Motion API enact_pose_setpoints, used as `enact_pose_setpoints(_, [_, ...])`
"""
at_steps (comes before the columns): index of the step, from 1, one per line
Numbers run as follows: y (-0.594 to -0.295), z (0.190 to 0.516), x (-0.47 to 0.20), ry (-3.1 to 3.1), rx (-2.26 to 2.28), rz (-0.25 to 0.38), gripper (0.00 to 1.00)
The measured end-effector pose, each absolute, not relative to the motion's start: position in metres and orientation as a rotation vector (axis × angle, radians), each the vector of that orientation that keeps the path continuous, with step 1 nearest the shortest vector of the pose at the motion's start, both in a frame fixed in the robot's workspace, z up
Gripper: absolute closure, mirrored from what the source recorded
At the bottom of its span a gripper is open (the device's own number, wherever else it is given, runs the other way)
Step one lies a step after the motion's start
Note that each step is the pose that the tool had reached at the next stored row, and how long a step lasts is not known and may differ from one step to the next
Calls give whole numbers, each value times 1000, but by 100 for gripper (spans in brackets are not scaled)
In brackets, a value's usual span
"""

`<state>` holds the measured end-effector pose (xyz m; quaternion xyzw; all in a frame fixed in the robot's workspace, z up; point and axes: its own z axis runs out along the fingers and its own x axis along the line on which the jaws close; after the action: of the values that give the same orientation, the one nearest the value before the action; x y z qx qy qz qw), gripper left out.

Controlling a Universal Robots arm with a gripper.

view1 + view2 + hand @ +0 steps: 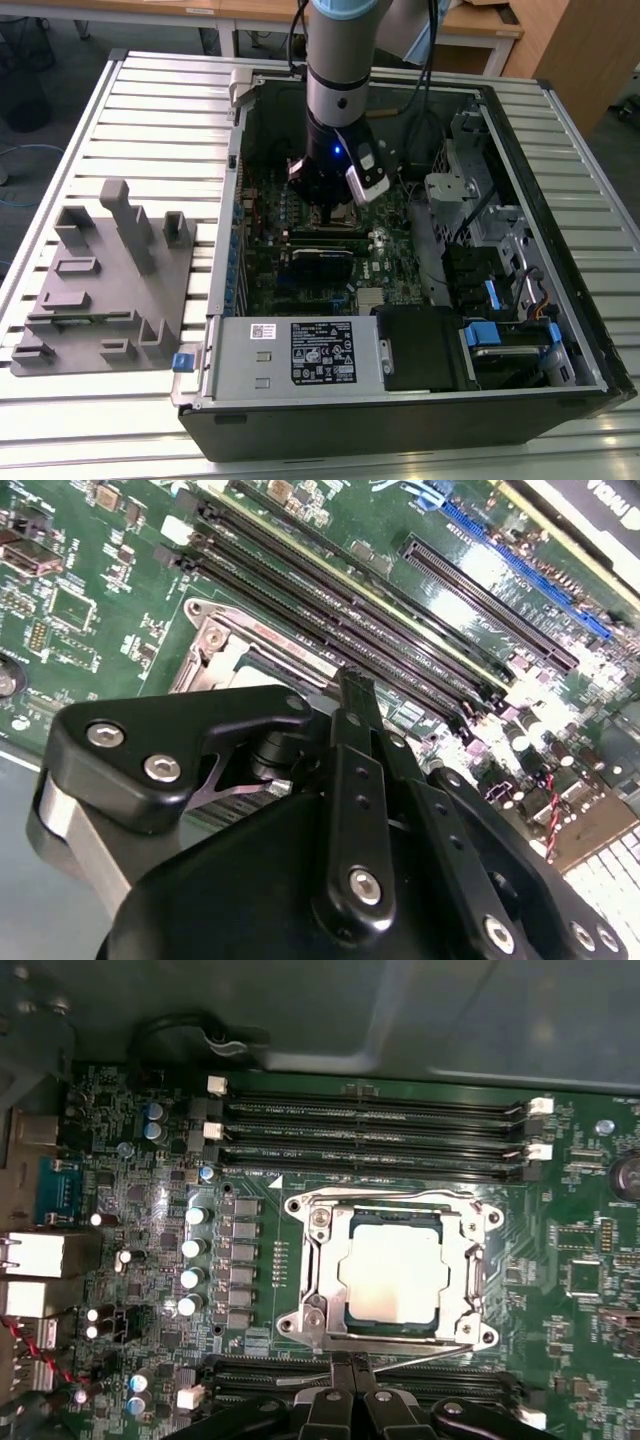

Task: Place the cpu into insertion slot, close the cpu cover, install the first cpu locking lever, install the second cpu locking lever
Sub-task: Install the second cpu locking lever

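The cpu (pixel 394 1273), pale silver and square, lies in the insertion slot (pixel 310 1282), framed by the cpu cover (pixel 462 1278). The gripper (pixel 348 1372) hangs beside it, fingers pressed together, grasping nothing.

Little legible here: a white sticker (pixel 263 331) and a black label (pixel 322 352) sit on the power supply box (pixel 230 365), and white lettering on the motherboard (pixel 570 1240) is too fine to read.
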<state>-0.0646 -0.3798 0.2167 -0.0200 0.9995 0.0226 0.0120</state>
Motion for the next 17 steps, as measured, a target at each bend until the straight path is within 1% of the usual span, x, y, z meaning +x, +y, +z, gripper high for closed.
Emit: enact_pose_setpoints(17, [-380,210,-67,3116,-62,71,90])
